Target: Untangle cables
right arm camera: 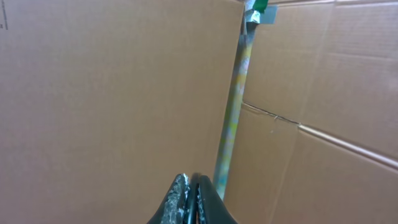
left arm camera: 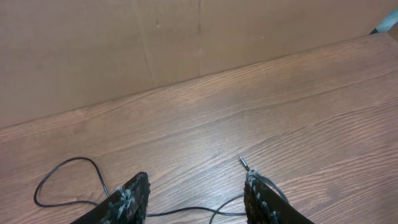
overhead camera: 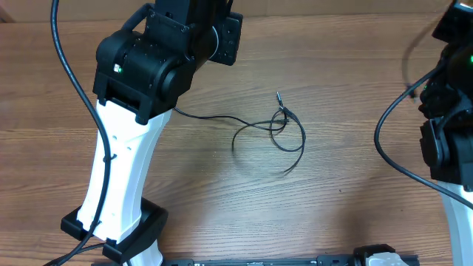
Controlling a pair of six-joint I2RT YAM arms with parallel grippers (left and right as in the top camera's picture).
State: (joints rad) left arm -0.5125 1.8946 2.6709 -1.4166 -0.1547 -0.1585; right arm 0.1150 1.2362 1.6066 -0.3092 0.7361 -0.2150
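On a brown wood-grain table (left arm camera: 280, 93) backed by a cardboard wall (left arm camera: 93, 50), the left gripper (left arm camera: 196, 199) hangs spread and holding nothing, the thin black cables (overhead camera: 284, 115) lying beneath and between its fingers, open wood ahead up to the wall, while the right gripper (right arm camera: 190, 180), pressed together, faces cardboard.

From overhead I'm losing the cables (overhead camera: 270, 129) where one strand is running under the left arm (overhead camera: 148, 66). That arm is also covering the left gripper (left arm camera: 196, 180) there. The right arm (overhead camera: 451, 125) is being cut off by the picture's edge. In the left wrist view the bottom edge is cropping the fingers (left arm camera: 134, 199), and a strand is passing behind them. Where the cables are crossing, I'm finding them too fine to count, perhaps two cords. The right gripper (right arm camera: 189, 183) is showing only its tips.
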